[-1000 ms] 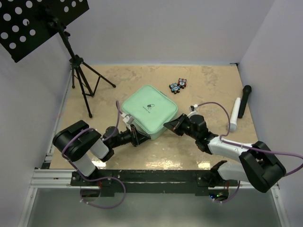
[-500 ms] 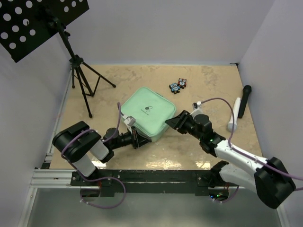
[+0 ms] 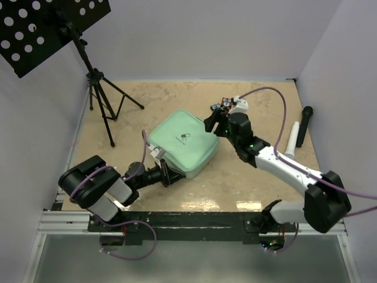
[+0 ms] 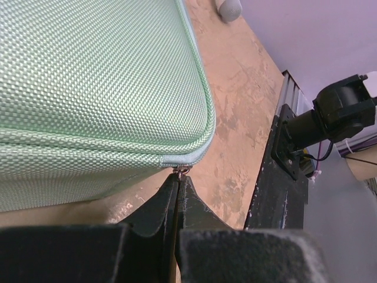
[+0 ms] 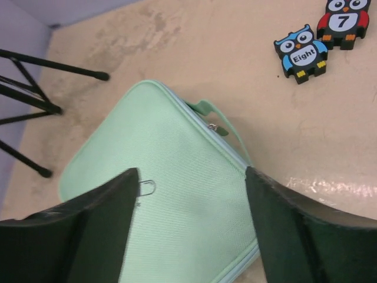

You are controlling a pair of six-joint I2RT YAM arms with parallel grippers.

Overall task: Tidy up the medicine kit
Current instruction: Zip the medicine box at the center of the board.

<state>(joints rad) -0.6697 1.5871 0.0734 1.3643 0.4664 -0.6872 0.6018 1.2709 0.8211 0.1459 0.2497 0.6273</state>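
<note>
The medicine kit (image 3: 184, 141) is a mint-green zip case lying closed and flat on the table, with a small mark on its lid. My left gripper (image 3: 168, 175) is at the kit's near-left corner. In the left wrist view the left gripper (image 4: 178, 178) is shut on the metal zipper pull (image 4: 184, 171) at the edge of the kit (image 4: 88, 88). My right gripper (image 3: 211, 125) hovers over the kit's far-right corner. In the right wrist view the right gripper (image 5: 191, 174) is open with nothing in it, above the kit's lid (image 5: 177, 212).
Two owl number pieces (image 3: 222, 106) lie just beyond the kit, near the right gripper, and show as owl pieces (image 5: 303, 56) in the right wrist view. A tripod (image 3: 103, 100) carrying a perforated black plate (image 3: 41, 29) stands at the far left. A white cylinder (image 3: 291, 141) and a black stick (image 3: 304, 124) lie at the right.
My right gripper opened, left the kit's near-right edge and moved to above its far-right corner. The kit shifted slightly left. The left gripper stayed shut on the zipper pull.
</note>
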